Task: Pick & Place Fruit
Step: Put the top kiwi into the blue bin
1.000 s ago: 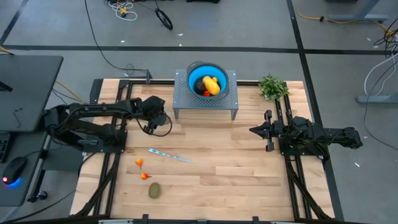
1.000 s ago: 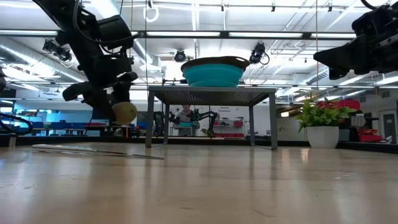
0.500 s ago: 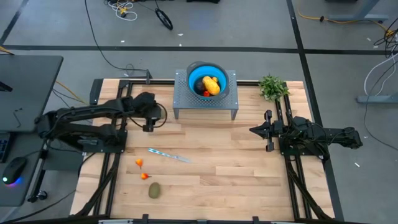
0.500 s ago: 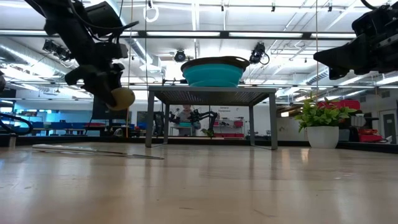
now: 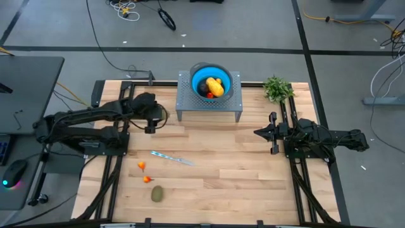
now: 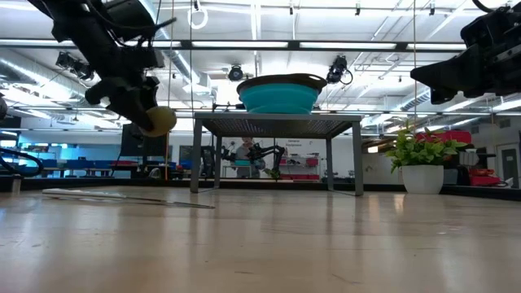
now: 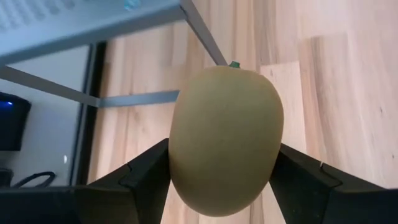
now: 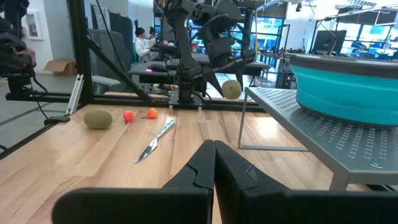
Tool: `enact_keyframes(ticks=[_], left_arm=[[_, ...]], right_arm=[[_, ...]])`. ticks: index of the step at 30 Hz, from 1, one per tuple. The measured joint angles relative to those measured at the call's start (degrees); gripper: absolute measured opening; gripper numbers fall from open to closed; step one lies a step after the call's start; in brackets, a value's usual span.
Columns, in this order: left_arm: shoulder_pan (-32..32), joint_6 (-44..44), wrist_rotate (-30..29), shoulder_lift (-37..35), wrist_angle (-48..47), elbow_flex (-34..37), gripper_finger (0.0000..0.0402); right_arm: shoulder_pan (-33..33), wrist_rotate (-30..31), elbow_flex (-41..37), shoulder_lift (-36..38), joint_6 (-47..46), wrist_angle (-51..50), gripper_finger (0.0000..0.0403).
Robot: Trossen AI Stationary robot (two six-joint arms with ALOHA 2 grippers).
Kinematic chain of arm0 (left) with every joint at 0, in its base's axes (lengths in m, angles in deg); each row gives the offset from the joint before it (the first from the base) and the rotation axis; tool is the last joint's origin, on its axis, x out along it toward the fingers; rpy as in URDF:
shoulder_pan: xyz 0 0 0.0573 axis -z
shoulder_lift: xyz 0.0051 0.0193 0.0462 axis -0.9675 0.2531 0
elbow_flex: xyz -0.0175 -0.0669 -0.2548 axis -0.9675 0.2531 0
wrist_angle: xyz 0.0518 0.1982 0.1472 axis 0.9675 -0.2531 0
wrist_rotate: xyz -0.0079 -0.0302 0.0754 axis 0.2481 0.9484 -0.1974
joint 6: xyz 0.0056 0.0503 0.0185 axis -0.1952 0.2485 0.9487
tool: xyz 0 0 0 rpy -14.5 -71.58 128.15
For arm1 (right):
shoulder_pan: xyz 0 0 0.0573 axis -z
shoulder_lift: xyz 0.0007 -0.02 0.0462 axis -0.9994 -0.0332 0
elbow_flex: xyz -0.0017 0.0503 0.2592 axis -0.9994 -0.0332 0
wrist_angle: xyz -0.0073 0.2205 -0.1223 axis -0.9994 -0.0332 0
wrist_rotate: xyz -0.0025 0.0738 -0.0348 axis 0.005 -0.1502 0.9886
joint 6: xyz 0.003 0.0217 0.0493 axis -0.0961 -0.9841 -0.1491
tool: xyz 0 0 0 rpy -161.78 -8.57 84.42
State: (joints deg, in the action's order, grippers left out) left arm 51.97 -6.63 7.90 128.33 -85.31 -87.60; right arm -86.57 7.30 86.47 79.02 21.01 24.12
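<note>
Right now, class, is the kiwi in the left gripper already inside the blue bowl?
No, the kiwi hangs in the left gripper, beside the blue bowl.

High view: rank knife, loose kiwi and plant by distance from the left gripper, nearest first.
From the left gripper, shut on a kiwi:
1. Knife, table centre-left.
2. Loose kiwi, front edge.
3. Plant, far right corner.
</note>
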Motion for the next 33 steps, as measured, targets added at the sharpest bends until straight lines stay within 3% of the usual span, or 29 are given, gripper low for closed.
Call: enact_keyframes(ticks=[14, 23, 33], left_arm=[[0.0, -1.3, -0.2, -11.0, -0.6, 0.0, 0.0246], [0.0, -1.3, -0.2, -10.7, -0.9, -0.8, 0.0246], [0.0, -1.5, -0.2, -5.5, -0.6, -12.4, 0.0246]], right_arm=[[0.0, 0.0, 0.0, 0.0, 0.0, 0.0, 0.0007], [0.0, 0.0, 0.0, 0.0, 0.0, 0.0, 0.0007], [0.0, 0.0, 0.0, 0.0, 0.0, 0.0, 0.0007]])
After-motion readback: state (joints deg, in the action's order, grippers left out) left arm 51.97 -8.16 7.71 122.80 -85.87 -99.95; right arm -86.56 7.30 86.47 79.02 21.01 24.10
